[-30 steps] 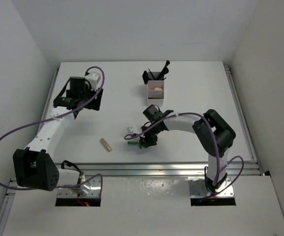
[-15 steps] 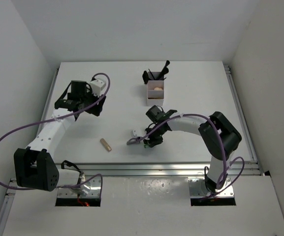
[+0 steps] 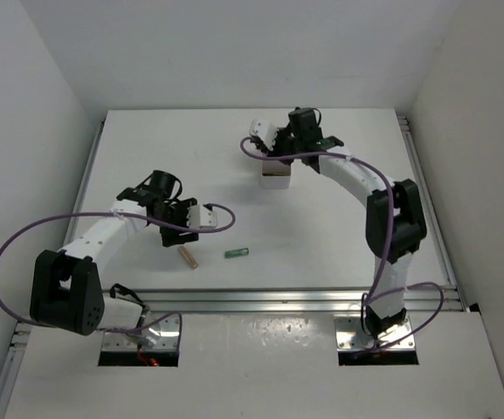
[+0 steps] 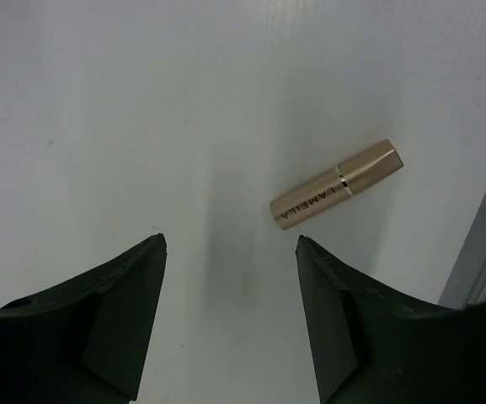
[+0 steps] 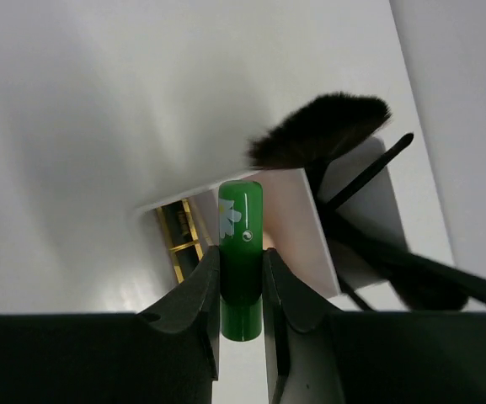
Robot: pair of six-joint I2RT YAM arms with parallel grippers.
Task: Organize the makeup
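Carefully, the right gripper (image 5: 241,257), clamped on a green tube (image 5: 241,210) above the white box (image 5: 297,227), should lower it clear of the brush (image 5: 318,126) at 1 o'clock, and the wide-open left gripper (image 4: 230,248) should centre over the tan-gold tube (image 4: 335,184) lying at its 1 o'clock.

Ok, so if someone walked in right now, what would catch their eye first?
First, the right gripper clamps a green tube above the white box at the table's far middle, where a fluffy black brush sticks out. Then the left gripper hangs open near the front left, a tan-gold tube lying just past its fingertips. A second green tube lies alone nearby.
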